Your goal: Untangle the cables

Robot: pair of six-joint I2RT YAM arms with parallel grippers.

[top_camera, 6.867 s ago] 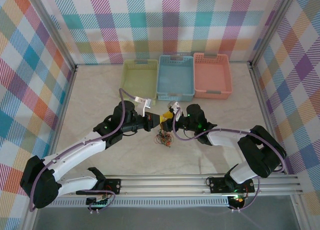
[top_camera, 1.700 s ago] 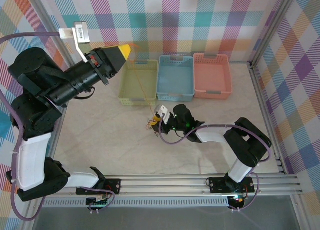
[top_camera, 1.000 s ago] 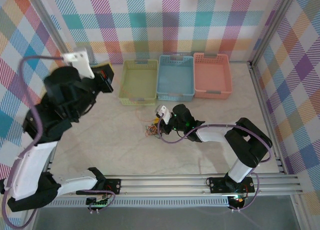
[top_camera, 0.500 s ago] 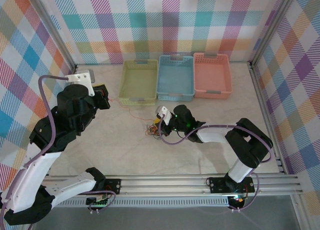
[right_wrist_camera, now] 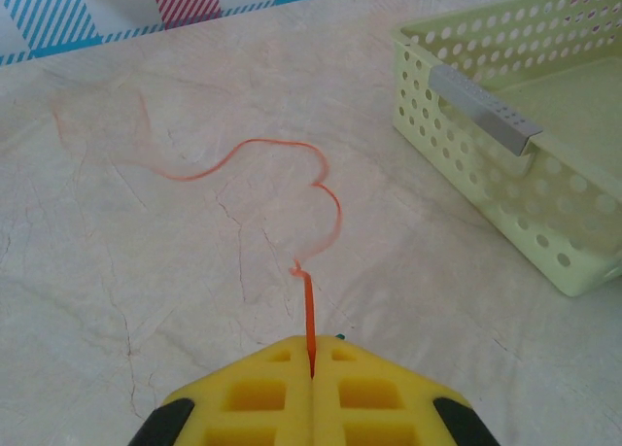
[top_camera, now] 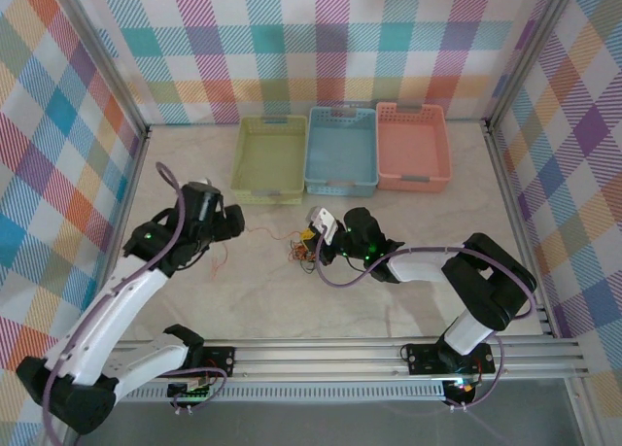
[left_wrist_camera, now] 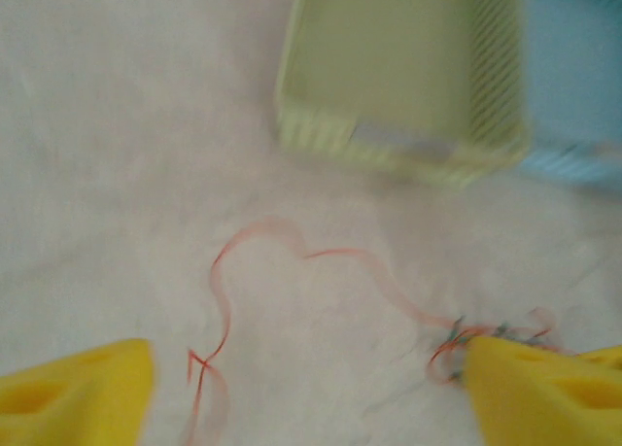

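The cables (top_camera: 296,255) lie as a small tangle of red-orange, dark green and black wires on the table, in front of the green basket. My right gripper (top_camera: 311,244) sits at the tangle. In the right wrist view its yellow fingers (right_wrist_camera: 243,397) are pressed together on a red-orange cable (right_wrist_camera: 309,310) that curls away over the table. That cable (left_wrist_camera: 340,255) lies loose in loops between the wide-apart yellow fingers (left_wrist_camera: 78,388) of my left gripper (left_wrist_camera: 306,378), which is open and holds nothing. The left gripper (top_camera: 233,223) hovers well above the table, left of the tangle (left_wrist_camera: 449,341).
Three baskets stand in a row at the back: green (top_camera: 267,195), blue (top_camera: 340,187) and pink (top_camera: 413,183). The green basket (right_wrist_camera: 486,106) is close to the right gripper. The checked cage walls close in the marbled table.
The left arm swung down from high at the left but stayed well above the table. Its jaws opened and the red-orange cable dropped onto the table. The right gripper closed at the tangle.
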